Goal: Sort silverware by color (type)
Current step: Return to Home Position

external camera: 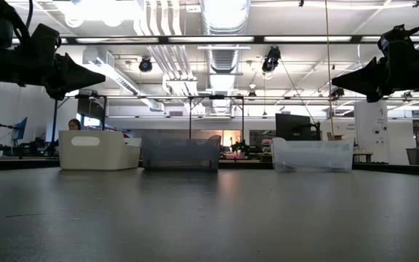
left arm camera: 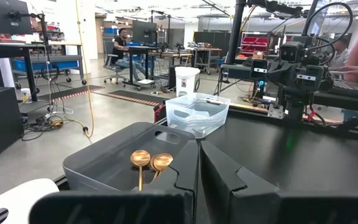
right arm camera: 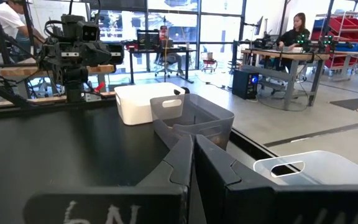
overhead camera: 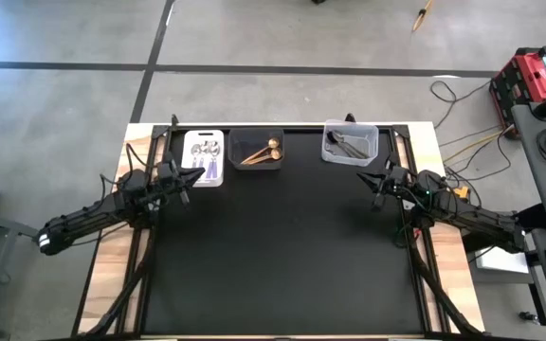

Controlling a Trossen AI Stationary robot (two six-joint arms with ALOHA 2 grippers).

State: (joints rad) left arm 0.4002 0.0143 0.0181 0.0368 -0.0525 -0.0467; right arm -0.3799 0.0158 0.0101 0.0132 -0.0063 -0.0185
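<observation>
The silverware lies in three bins along the table's far edge. A white bin (overhead camera: 205,157) holds silver pieces with purple handles (overhead camera: 207,161). A dark bin (overhead camera: 257,150) holds gold spoons (left arm camera: 148,163). A clear bin (overhead camera: 350,142) holds dark grey pieces (overhead camera: 347,147). My left gripper (overhead camera: 200,172) is shut at the table's left side, just near of the white bin, level above the table. My right gripper (overhead camera: 360,177) is shut at the right side, near of the clear bin. Neither touches anything.
The black tabletop (overhead camera: 282,246) spreads wide between the two arms and toward the near edge. Cables (overhead camera: 463,114) and a red case (overhead camera: 527,78) lie on the floor beyond the table's right. People sit at desks in the room behind.
</observation>
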